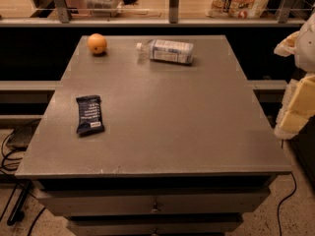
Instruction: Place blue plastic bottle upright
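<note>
The blue plastic bottle (167,50) lies on its side at the far middle of the grey table (162,132). It is clear, with a pale label band, and its white cap points left towards the orange. My gripper (298,107) shows as white and yellowish parts at the right edge of the camera view, beside the table's right edge. It is well away from the bottle and holds nothing that I can see.
An orange (97,44) sits at the far left of the table. A dark blue snack-bar wrapper (89,114) lies flat at the left. Behind the table runs a railing with a shelf of bags (238,0). Cables (10,156) lie on the floor at the left.
</note>
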`<state>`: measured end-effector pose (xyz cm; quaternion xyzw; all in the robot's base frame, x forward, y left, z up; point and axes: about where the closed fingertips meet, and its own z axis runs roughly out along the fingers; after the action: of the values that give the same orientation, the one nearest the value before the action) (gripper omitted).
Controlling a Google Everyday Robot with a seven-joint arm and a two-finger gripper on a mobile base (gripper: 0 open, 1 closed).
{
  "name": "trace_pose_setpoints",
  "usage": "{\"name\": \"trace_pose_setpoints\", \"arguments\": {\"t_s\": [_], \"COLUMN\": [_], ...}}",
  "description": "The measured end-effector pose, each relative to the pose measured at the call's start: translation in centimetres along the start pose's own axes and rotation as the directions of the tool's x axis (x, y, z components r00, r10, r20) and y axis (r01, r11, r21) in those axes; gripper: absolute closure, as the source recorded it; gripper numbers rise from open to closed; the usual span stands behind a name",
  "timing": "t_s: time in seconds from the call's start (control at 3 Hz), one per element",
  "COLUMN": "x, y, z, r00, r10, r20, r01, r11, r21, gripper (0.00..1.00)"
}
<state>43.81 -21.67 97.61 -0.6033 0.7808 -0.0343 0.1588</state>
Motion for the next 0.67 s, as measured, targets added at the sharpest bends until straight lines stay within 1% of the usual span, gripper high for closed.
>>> {"name": "trace_pose_setpoints", "arguments": {"t_s": [0.33, 0.67], "x": [-0.1, -0.7], "y": [0.0, -1.0], "z": [-0.1, 0.3], "r00": [1.0, 0.999], "r10": [-0.007, -0.054], "r20": [0.0, -0.006], "r01": [0.007, 0.054], "r11": [1.0, 0.9982], "r21": [0.004, 0.027], "gripper": [0.0, 0.0]}}
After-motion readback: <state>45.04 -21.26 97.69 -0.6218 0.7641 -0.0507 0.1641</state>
